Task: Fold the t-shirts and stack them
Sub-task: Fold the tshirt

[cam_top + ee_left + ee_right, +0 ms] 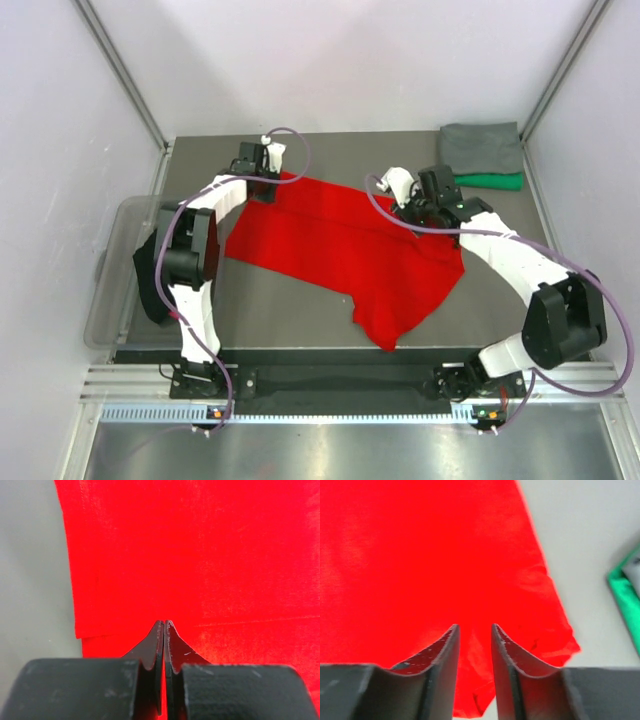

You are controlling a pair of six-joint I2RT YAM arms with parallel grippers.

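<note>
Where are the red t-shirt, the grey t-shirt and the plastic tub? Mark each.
red t-shirt (330, 245): top view, middle of the cloth.
grey t-shirt (482, 148): top view, its folded top.
plastic tub (110, 295): top view, its left wall.

Left arm (195, 310): white rounded links joined by bulky black joint housings.
Right arm (505, 250): same build, with white shells and black joints.
Cables (300, 140): one dull purple cable runs in loose loops along each arm.
Bases (195, 378): black mounts at the table's near edge, each with a small orange dot (215, 412) close by.
Left gripper (164, 625): two matte black fingers (150, 650), broad blocks narrowing to thin curved tips, faintly scratched.
Right gripper (475, 627): matching black fingers (510, 655) with pale scuffs and specks.
</note>
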